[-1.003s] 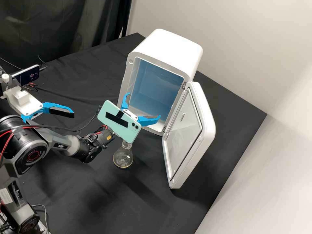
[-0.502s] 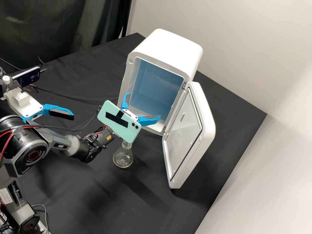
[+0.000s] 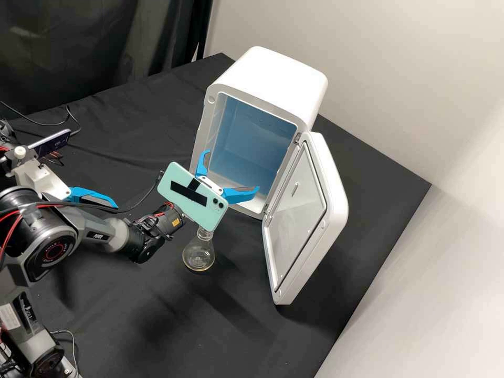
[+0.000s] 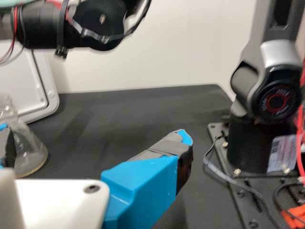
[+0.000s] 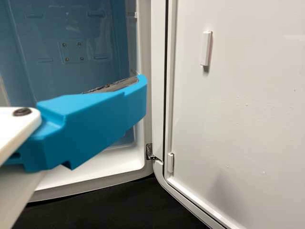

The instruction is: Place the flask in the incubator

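Bench: black cloth-covered bench [image 3: 157, 315] under a pale wall, with a dark curtain [image 3: 79, 42] behind it on my feed.
Incubator: white incubator [image 3: 268, 84] standing at the far side, its blue chamber facing me and its door [image 3: 307, 210] swung wide open to one side.
Flask: clear flask [image 3: 199, 253] upright on the bench just in front of the chamber mouth. Nothing touches it.
Right gripper: right gripper [image 3: 230, 172] hangs above and a little beyond the flask, level with the chamber's lower lip. Its jaws are spread wide on nothing. Its wrist view looks straight into the blue chamber [image 5: 71, 47] and along the door's inner face [image 5: 228, 119].
Left gripper: left gripper [image 3: 84, 195] sits low at the bench's near-left, well apart from the flask. Its jaws are apart and empty.
What changed: over the last second the left gripper has dropped and moved forward, away from its own base. The right gripper and the flask have not shifted at all.
What I make of it: the left arm looks to be coming in, so the pick falls to the left arm.
Progress: door open, flask not yet grasped, so most of the job is ahead.
Next: I'd bring the left gripper in around the flask's neck before closing.
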Tool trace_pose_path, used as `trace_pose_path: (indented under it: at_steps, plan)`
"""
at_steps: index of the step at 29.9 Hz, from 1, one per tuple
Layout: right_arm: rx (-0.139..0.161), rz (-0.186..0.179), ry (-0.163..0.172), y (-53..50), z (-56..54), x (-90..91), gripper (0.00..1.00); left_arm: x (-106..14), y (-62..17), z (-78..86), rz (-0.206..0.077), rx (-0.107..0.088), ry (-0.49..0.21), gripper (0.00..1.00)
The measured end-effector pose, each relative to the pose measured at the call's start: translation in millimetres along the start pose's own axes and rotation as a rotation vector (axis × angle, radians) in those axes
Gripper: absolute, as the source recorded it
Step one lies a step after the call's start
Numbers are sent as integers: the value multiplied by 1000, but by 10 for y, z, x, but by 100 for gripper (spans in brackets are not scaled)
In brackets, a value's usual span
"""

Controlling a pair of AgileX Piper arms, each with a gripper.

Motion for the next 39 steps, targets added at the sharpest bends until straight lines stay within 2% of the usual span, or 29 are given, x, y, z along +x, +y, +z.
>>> trace_pose_path:
  at_steps: [6,9,13,23,27,30,39]
  plan:
    - [0,0,0,0,0,0,100,-16,-107,-123,-31,-6,33,100]
    - [0,0,0,0,0,0,100,-3,-155,-198,-44,-23,55,100]
    - [0,0,0,0,0,0,100,6,-203,-309,-53,-36,85,100]
    - [0,0,0,0,0,0,100,-14,-279,-595,-74,-55,172,100]
    - [0,0,0,0,0,0,100,-20,-295,-662,-74,-60,193,100]
    - [0,0,0,0,0,0,100,-24,-299,-695,-70,-57,194,100]
    - [0,0,0,0,0,0,100,-58,-347,-857,-82,-69,242,100]
